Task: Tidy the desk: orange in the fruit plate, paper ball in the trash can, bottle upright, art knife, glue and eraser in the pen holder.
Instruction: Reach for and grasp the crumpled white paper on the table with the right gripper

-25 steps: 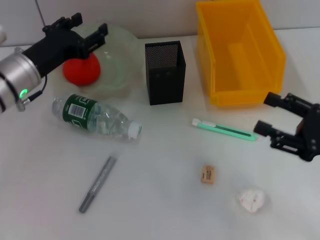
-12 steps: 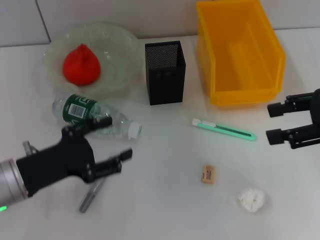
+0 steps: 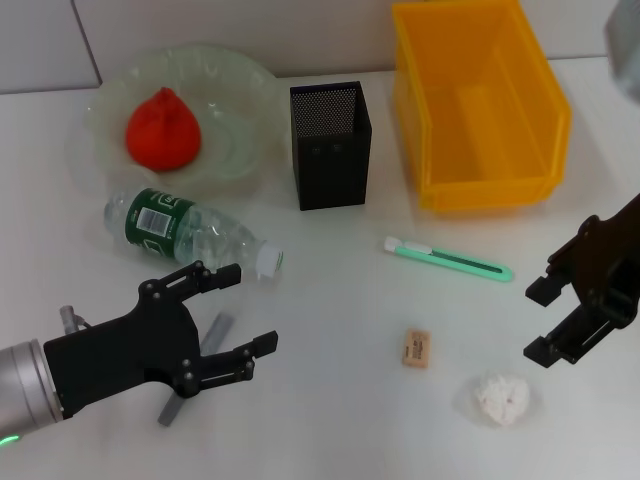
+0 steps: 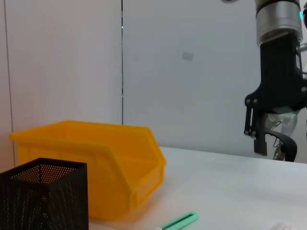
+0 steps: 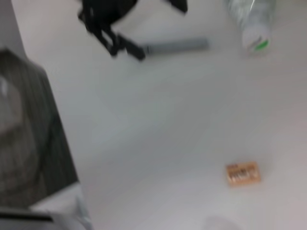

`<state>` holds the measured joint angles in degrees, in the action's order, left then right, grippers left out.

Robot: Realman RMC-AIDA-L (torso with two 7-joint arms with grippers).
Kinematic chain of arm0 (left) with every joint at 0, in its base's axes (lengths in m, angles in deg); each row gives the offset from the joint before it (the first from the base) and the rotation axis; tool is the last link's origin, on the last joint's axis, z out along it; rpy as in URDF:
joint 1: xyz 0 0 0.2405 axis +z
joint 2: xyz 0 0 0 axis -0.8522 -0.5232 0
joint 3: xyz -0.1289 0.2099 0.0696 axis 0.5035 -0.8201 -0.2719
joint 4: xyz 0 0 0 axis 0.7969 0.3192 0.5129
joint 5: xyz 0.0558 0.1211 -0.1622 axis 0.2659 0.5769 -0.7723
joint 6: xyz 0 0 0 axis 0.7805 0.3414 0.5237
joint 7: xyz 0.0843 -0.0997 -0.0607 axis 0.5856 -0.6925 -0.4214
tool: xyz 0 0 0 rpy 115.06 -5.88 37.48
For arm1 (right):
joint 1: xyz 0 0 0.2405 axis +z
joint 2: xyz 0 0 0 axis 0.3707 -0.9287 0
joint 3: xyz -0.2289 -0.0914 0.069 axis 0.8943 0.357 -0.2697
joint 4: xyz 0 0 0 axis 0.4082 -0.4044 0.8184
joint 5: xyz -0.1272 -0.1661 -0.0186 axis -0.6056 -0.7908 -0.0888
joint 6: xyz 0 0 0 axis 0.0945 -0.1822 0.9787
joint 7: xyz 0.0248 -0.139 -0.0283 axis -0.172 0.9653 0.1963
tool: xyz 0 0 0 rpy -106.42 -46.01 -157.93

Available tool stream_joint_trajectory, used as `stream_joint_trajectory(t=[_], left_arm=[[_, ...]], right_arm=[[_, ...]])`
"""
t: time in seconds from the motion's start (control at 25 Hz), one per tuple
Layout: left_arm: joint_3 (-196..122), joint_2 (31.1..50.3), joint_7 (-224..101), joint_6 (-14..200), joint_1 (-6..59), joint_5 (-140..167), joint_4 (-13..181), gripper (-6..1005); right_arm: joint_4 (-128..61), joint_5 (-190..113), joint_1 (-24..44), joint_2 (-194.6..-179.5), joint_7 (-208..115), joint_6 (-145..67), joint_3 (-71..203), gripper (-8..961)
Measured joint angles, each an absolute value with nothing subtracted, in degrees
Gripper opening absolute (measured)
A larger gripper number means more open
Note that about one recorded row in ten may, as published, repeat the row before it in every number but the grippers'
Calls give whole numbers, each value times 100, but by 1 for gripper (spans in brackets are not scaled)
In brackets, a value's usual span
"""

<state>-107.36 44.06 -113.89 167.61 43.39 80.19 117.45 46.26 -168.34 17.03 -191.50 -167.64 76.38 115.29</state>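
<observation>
Left end effector hangs with its black fingers spread wide over the thin grey pen-shaped glue stick on the white counter, grasping nothing. Just beyond the glue lies the clear plastic bottle with the dark green label, on its side, its cap toward the black mesh pen holder. Left of the pen holder sits the pale green glass fruit plate with the red-orange orange inside it; right of it stands the yellow-orange trash can. In front of the pen holder lie the mint-green art knife and, nearer still, the small tan eraser. Right end effector — fingers apart, released — hovers just beside the white crumpled paper ball, well right of the eraser.
</observation>
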Motion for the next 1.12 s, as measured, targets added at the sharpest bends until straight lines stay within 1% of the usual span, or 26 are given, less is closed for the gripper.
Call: stream_joint_trajectory(t=[0.12, 0.2, 0.76, 1.12], left_arm=[[-10747, 4408, -11405, 16746, 4289, 8020, 11742, 844], [-10735, 4408, -11449, 16738, 4242, 8019, 11730, 844], [-10880, 4411, -11483, 16730, 3870, 8116, 11406, 843], [-10931, 4421, -11482, 16721, 3806, 8181, 11377, 843]], right_arm=[[4901, -17270, 1637, -19339, -16832, 7447, 12138, 759], [4983, -17337, 1553, -19385, -17026, 7291, 12586, 759], [4944, -17430, 1098, -19425, -17895, 6343, 14185, 760], [4658, -17607, 1071, -19424, -18235, 5870, 14902, 759]])
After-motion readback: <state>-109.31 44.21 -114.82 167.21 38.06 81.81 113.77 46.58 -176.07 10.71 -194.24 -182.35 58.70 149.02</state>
